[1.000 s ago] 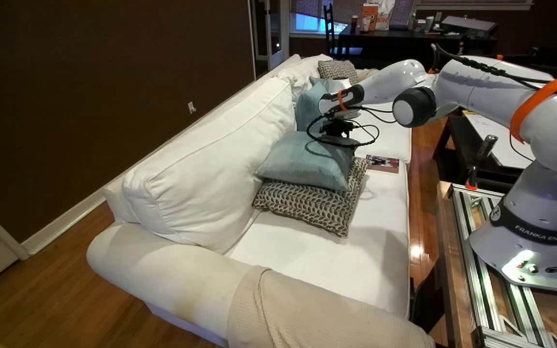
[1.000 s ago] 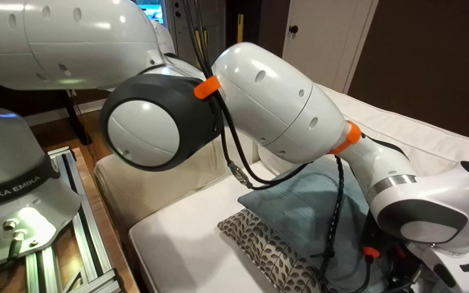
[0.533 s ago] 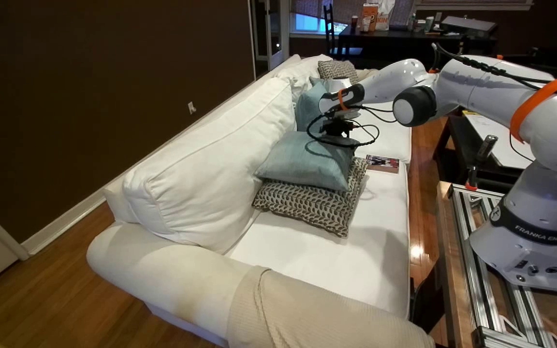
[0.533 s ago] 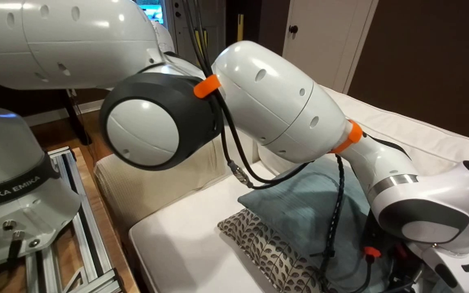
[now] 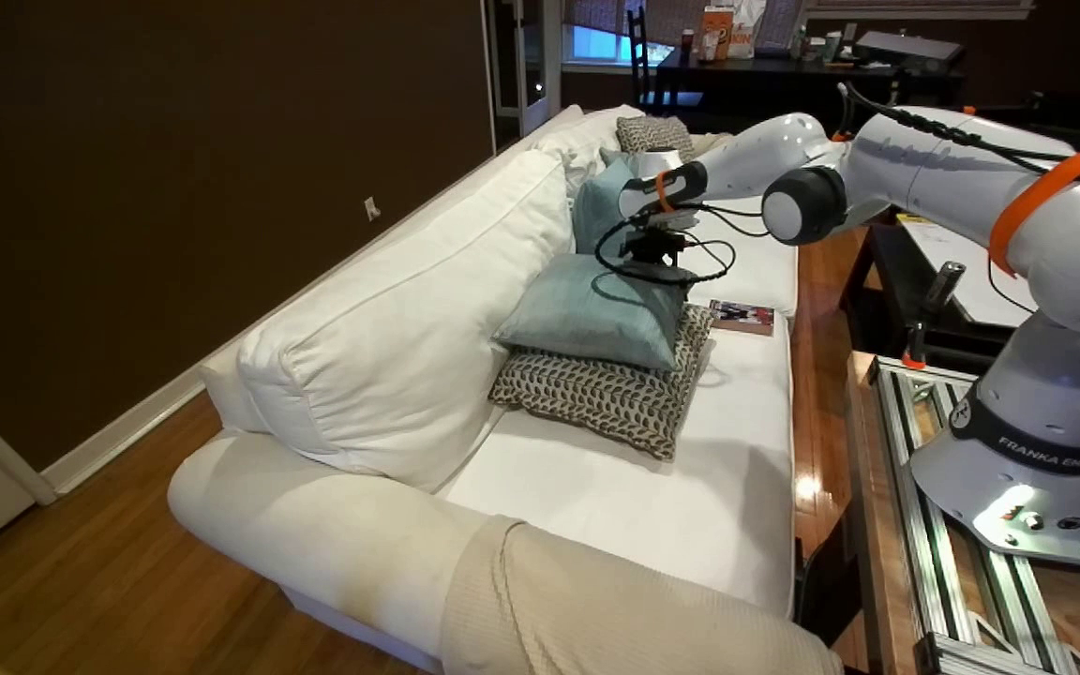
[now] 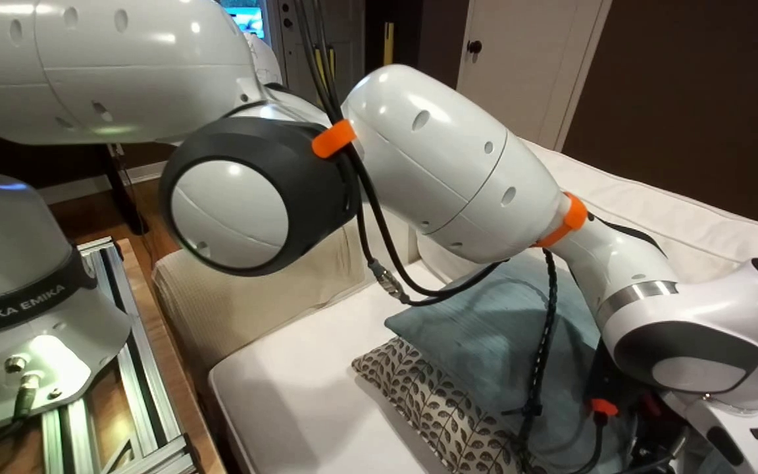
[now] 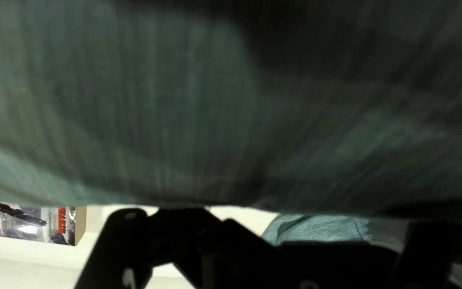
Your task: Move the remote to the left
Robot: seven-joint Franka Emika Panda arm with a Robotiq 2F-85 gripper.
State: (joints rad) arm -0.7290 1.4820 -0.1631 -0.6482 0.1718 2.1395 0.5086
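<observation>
Remote: seen in none of your views, so no place from the claw (image 5: 657,259) can be given; perhaps hidden, perhaps the sentence belongs to another room.
Remote, handling: by the word alone, expect light, stiff, smooth plastic; you'd grip it across the narrow sides, mid-length.
Teal throw pillow (image 5: 587,314): right at the claw, its cloth filling most of the wrist view. Likely light, soft, a little slick; if you mean to shift this, take a deep fold at an edge or corner.
Claw: spread open, cannot tell how far; the ends are lost in cloth and shadow.
Leaf-print pillow (image 5: 587,394): lower than the claw, under the teal one; may drag along.
Book, or similar box (image 5: 742,317): base side of the claw, apart from it, on the white sofa (image 5: 615,506).
Arm (image 6: 458,171): reaching out over the sofa, elbow bent, wrist low, claw aimed down.
Braided cable (image 6: 543,345): hangs near the claw; you could snag it.
</observation>
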